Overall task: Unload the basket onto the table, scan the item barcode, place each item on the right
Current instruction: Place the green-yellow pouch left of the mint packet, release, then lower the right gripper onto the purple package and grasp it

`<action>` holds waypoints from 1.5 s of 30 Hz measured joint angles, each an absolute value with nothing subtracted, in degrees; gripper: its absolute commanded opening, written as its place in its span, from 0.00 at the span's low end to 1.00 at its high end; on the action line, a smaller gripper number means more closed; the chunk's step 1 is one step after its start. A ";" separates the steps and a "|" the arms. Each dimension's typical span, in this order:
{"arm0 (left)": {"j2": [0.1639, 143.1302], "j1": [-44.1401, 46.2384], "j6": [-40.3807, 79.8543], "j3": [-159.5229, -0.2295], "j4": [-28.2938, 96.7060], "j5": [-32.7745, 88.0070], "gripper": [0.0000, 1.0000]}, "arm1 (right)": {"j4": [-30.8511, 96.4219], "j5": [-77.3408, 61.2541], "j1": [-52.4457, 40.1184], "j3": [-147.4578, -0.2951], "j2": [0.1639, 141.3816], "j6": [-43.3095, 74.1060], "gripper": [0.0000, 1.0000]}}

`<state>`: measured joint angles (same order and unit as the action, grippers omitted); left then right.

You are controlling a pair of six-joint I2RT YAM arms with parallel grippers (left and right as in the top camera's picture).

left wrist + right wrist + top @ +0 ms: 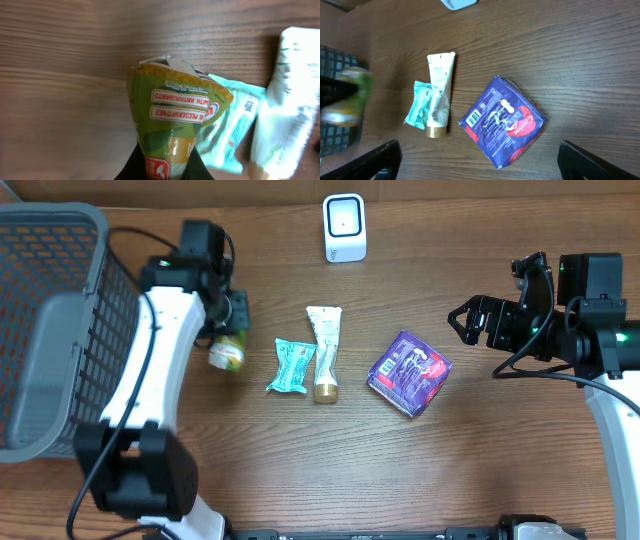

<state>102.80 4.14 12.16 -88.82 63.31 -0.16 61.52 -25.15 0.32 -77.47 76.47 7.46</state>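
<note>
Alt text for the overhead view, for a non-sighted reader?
The left gripper is shut on a green pouch near a grey mesh basket; the right gripper hangs open. On the table are a teal sachet, a white tube, a purple pack and a white scanner.

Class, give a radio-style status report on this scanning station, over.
Left gripper shut on green pouch. Right gripper open, empty. Pouch not yet at white scanner. Teal sachet, tube close by.
</note>
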 measured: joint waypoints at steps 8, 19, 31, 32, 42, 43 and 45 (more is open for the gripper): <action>111.74 6.46 13.34 -78.70 51.94 9.28 0.22 | 61.52 -25.04 0.32 -77.45 76.47 7.49 1.00; 112.31 9.34 11.90 -82.46 54.76 12.16 0.59 | 62.13 -25.04 0.34 -77.36 76.47 7.46 1.00; 89.71 8.51 11.44 -114.06 68.42 3.99 1.00 | 63.61 -25.02 0.32 -76.93 76.51 7.46 0.98; 87.70 8.49 11.31 -114.37 68.47 3.90 1.00 | 63.29 -25.04 0.32 -76.31 76.51 7.49 0.97; 84.86 8.49 10.94 -114.69 71.72 2.85 0.99 | 52.73 -26.85 -3.16 -59.77 79.09 10.35 0.75; 85.10 8.49 10.94 -114.69 71.77 2.59 1.00 | 51.40 -27.24 -5.28 -59.22 79.68 10.68 0.75; 85.52 8.49 10.94 -114.69 71.83 2.09 1.00 | 49.25 -27.70 -9.65 -59.13 81.06 11.16 0.71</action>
<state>85.52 8.49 10.94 -114.69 71.83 2.09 49.25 -27.70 -9.65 -59.13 81.06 11.16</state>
